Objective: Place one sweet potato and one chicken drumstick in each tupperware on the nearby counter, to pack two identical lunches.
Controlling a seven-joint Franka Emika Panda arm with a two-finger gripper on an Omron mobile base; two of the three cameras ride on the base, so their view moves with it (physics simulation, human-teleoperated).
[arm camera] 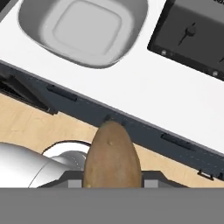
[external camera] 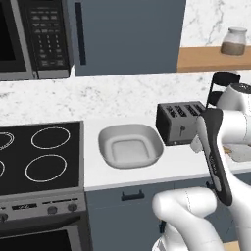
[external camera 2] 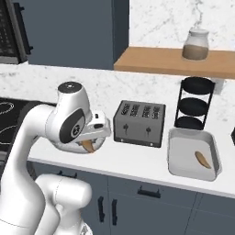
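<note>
Our gripper (external camera 2: 88,146) is pinched tight on a sweet potato (arm camera: 112,157). In the hand view the potato sticks up right between the two finger tips, fat and tan-brown, with its pointed end away from the hand. In the right base view we see its orange tip poking down under the white hand, above the front part of the counter (external camera 2: 133,161).

Out from the hand there is an empty tub (external camera: 130,145). It sits on the counter between the stove (external camera: 39,156) and the toaster (external camera: 180,121), close beside the toaster (in the hand view we see it across the counter edge from the potato, with blue-grey drawers and a wood floor nearer the hand).

On the other side of the toaster sits a second tub (external camera 2: 174,156). A second potato (external camera 2: 202,159) lies inside it, slanted, toward its right half. So one tub has a potato and the other has nothing.

Behind that tub stands a black rack (external camera 2: 194,103) with round shelves. Above it a jar (external camera 2: 195,45) with brown stuff sits on a wood shelf (external camera 2: 151,61). A microwave (external camera: 34,39) hangs over the stove.

We looked for words. The microwave has small buttons, but they are too blurry to read. We cannot read writing on anything else either.
</note>
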